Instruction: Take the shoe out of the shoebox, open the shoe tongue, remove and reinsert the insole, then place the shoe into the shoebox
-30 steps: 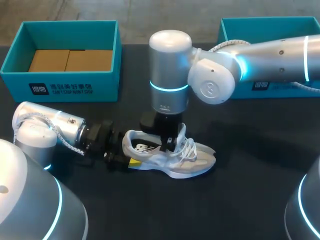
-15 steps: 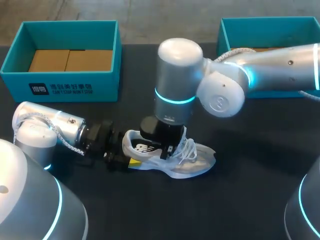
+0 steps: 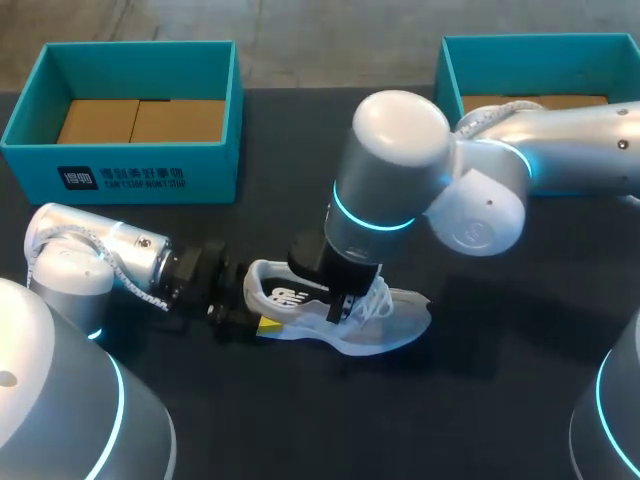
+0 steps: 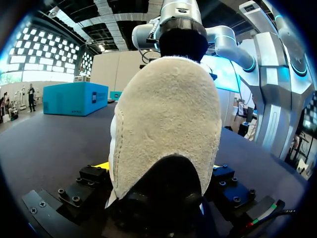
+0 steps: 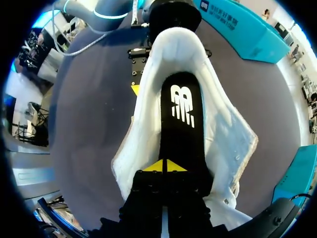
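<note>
The white shoe (image 3: 345,325) lies on its sole in the middle of the worktop (image 3: 480,400), out of both boxes, heel to the left and toe to the right. The left tool (image 3: 252,312) comes in low from the left and is clenched on the heel, with a finger on either side. In the left wrist view the pale heel fills the space between its fingers. That grip reads as an anchor, stopping the shoe from sliding or tipping while the other arm works inside it.

The right arm (image 3: 400,170) enters from the right and stands almost upright over the shoe's mouth, so the right tool (image 5: 163,166) goes straight down through the collar. Its yellow tips are closed against each other and rest on the black insole (image 5: 182,114), which lies flat along the shoe's floor toward the heel. I cannot tell whether any of the insole is pinched between the tips. The laces (image 3: 380,293) are bunched on the toe side of the tool, which leaves the mouth wide enough for the fingers.

I judge this to be the insole step, either the start of lifting it or pressing it home.

The left shoebox (image 3: 40,160) and the right shoebox (image 3: 450,70) stand open at the far corners, well apart from the shoe, for its return.
</note>
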You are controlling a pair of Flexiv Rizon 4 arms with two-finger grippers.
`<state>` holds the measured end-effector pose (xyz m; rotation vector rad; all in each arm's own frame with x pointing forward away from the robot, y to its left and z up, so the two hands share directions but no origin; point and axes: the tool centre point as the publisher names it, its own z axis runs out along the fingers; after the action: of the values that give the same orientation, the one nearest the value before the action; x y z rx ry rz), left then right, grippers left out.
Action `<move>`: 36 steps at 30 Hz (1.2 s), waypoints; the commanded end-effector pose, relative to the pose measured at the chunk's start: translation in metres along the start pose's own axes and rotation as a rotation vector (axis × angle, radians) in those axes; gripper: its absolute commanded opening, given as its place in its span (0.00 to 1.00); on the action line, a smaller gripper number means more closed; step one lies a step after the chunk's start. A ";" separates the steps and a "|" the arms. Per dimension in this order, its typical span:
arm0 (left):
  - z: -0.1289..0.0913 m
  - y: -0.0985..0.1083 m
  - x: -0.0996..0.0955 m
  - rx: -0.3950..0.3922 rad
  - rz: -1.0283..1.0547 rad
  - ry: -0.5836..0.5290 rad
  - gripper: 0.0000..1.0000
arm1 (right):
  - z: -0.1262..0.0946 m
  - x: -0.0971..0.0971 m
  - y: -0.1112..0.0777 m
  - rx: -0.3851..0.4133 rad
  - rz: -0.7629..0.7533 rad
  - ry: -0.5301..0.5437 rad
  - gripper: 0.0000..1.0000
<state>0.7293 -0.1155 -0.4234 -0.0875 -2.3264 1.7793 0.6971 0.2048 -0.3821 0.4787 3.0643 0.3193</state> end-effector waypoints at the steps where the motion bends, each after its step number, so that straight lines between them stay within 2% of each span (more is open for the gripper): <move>1: -0.002 0.004 -0.001 0.000 -0.001 -0.002 0.00 | -0.010 0.001 -0.008 -0.054 -0.001 -0.022 0.00; 5: -0.002 0.004 -0.001 0.000 -0.001 -0.002 0.00 | -0.012 -0.001 -0.009 -0.098 0.001 -0.034 0.00; 12: -0.002 0.004 -0.001 0.000 -0.001 -0.002 0.00 | -0.015 -0.003 -0.011 -0.223 -0.007 -0.059 0.00; 17: -0.002 0.004 -0.001 0.000 -0.001 -0.002 0.00 | -0.021 -0.007 -0.006 -0.236 -0.003 -0.074 0.00; 27: -0.002 0.004 -0.001 0.000 -0.001 -0.002 0.00 | -0.027 -0.019 0.021 -0.055 0.022 -0.137 0.00; 36: -0.002 0.004 -0.001 0.000 -0.001 -0.002 0.00 | -0.015 -0.022 0.034 0.040 0.013 -0.178 0.00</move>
<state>0.7296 -0.1153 -0.4236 -0.0864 -2.3270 1.7790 0.7253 0.2112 -0.3515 0.4734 2.8835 0.3778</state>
